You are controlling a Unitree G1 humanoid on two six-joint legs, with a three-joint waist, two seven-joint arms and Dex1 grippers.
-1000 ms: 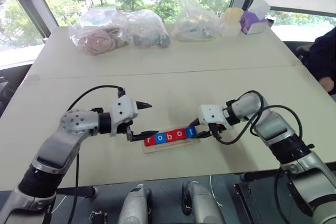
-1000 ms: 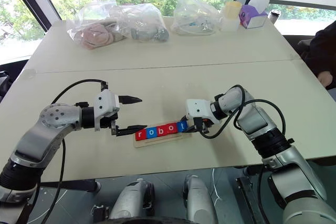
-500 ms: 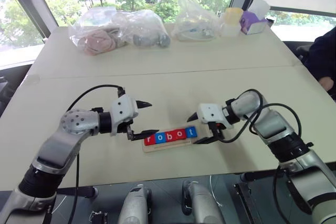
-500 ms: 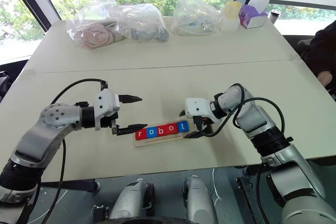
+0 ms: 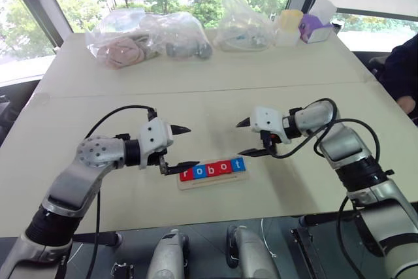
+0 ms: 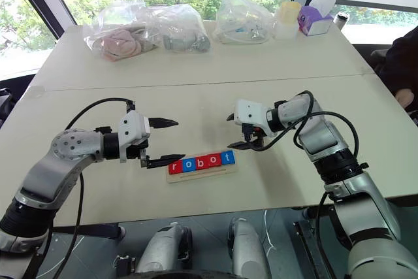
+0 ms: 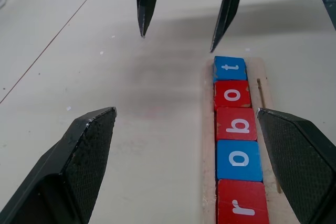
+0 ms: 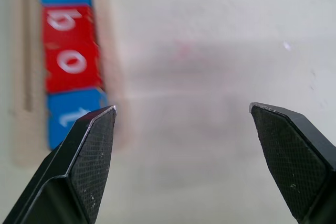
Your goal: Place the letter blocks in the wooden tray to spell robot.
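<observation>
Low in the centre of the head view, on a pale worktop (image 5: 215, 102), a wooden tray (image 5: 210, 180) holds five letter blocks (image 5: 213, 168) in a row, red and blue, spelling "robot". The left hand (image 5: 183, 147) hangs at the tray's left end with its two black fingers spread wide and nothing between them; the right hand (image 5: 246, 138) is just above and right of the tray, also wide open and empty. Clear bags (image 5: 147, 37) of soft items sit along the far edge, top of frame.
</observation>
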